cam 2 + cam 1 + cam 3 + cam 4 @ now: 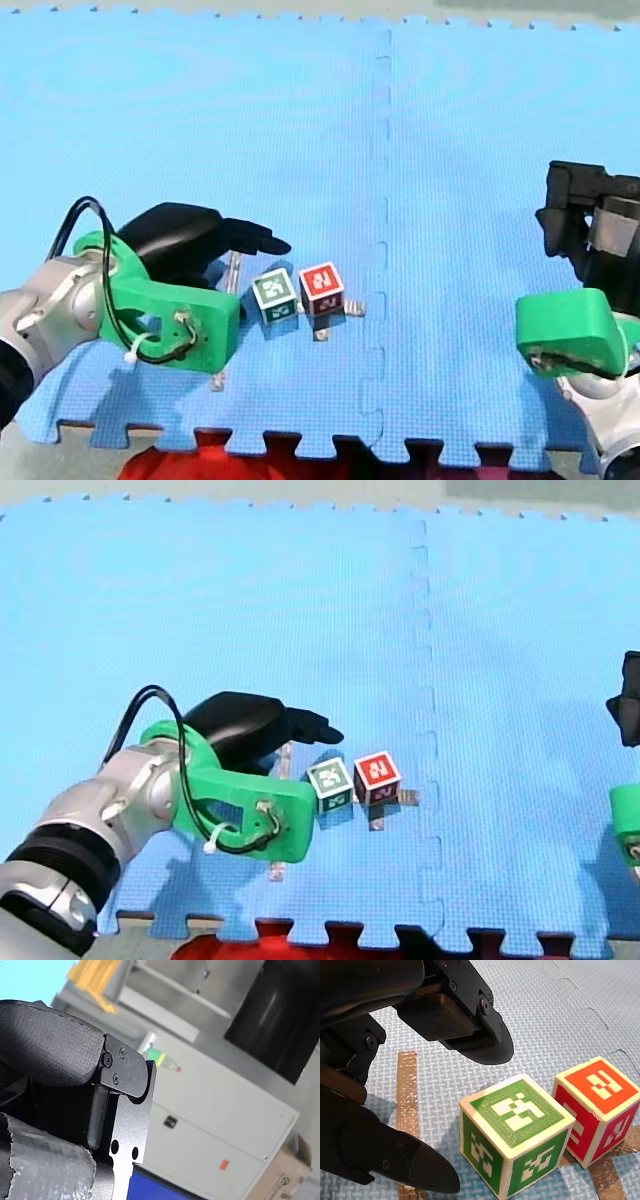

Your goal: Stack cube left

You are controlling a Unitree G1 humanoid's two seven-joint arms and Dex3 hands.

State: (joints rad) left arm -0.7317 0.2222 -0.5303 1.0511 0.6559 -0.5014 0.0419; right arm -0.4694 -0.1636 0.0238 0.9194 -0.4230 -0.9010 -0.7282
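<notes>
A green cube (330, 785) with white patterned labels sits on the blue foam mat (300, 600), near its front. A red cube (377, 777) stands right beside it on the right, close or just touching. My left hand (305, 730), black on a green wrist mount (245, 815), hovers just left of and behind the green cube, open and holding nothing. The second wrist view shows the green cube (515, 1135) lying just beyond the tips of two black fingers (470, 1035) that do not touch it, with the red cube (597, 1105) behind. My right hand (590, 225) is at the mat's right edge, far from the cubes.
Strips of silver tape (390, 805) are stuck to the mat under and around the cubes. A jigsaw seam (425, 680) runs down the mat just right of the cubes. The mat's notched front edge (330, 935) is close, with something red (230, 945) below it.
</notes>
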